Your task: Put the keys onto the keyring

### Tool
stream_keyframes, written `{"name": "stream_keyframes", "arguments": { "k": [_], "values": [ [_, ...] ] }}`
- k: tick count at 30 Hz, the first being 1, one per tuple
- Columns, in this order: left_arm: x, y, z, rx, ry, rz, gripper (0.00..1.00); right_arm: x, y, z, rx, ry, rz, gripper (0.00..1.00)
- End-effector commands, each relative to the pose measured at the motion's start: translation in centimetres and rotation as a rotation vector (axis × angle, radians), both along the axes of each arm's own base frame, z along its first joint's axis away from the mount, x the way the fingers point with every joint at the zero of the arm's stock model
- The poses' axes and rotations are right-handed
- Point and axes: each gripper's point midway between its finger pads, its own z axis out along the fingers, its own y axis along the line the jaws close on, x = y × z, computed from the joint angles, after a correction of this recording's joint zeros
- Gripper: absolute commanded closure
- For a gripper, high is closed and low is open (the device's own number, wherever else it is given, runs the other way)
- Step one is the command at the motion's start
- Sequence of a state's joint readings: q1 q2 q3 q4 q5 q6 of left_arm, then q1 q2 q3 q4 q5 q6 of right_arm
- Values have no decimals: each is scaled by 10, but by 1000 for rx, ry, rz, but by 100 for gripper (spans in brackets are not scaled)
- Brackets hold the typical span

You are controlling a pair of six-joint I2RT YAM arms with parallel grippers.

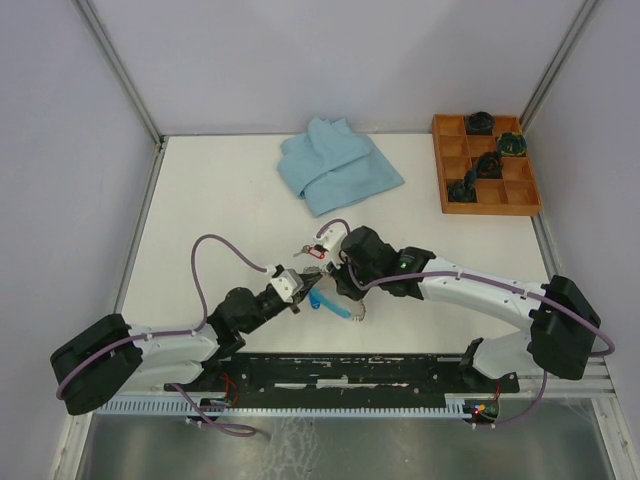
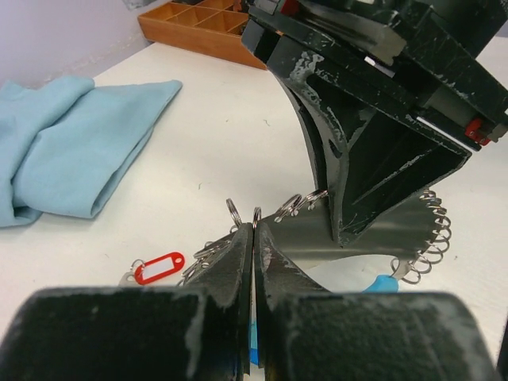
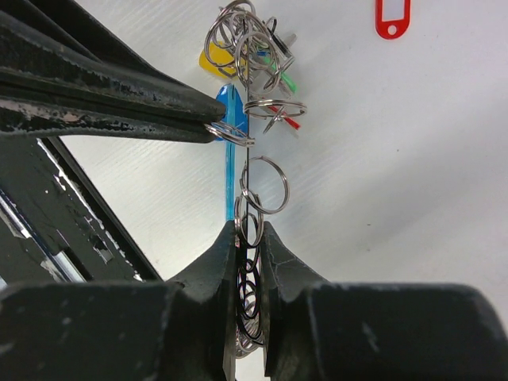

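Note:
The keyring (image 1: 355, 316) hangs between both grippers at the table's middle, its light-blue segment (image 1: 328, 302) toward the left arm. My right gripper (image 3: 250, 230) is shut on the keyring (image 3: 266, 184), whose small steel rings are stacked between the jaws. My left gripper (image 2: 255, 228) is shut, and its fingers (image 3: 119, 95) pinch one small ring (image 3: 230, 133) on the loop. Several keys (image 3: 258, 55) with green, red and yellow tags bunch at the loop's far end. A red-tagged key (image 1: 317, 251) lies loose on the table beyond both grippers, also seen as the red tag (image 2: 159, 267).
A folded light-blue cloth (image 1: 335, 165) lies at the back centre. At the back right stands an orange compartment tray (image 1: 485, 205) with dark items in some cells. Both arms meet near the table's middle, with cables looping over them.

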State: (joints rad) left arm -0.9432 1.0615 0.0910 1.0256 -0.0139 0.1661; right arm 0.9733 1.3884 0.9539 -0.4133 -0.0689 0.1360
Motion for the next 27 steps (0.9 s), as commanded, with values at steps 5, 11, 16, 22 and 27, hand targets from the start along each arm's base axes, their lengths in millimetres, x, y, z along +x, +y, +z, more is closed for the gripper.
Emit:
{"name": "stream_keyframes", "arguments": {
  "k": [5, 11, 16, 22, 27],
  "values": [
    [-6, -8, -10, -34, 174, -32, 96, 23, 5, 44, 39, -149, -20, 99],
    [-6, -21, 10, -70, 213, -61, 95, 25, 10, 44, 11, -173, 1, 99],
    [2, -20, 26, -216, 274, -5, 97, 30, 11, 43, -39, -222, -3, 99],
    [2, -17, 1, -175, 499, 77, 87, 41, -3, 47, -94, -300, -46, 99],
    [-11, -10, 2, -220, 625, 85, 68, 43, -4, 46, -115, -317, -30, 99]
  ]
}}
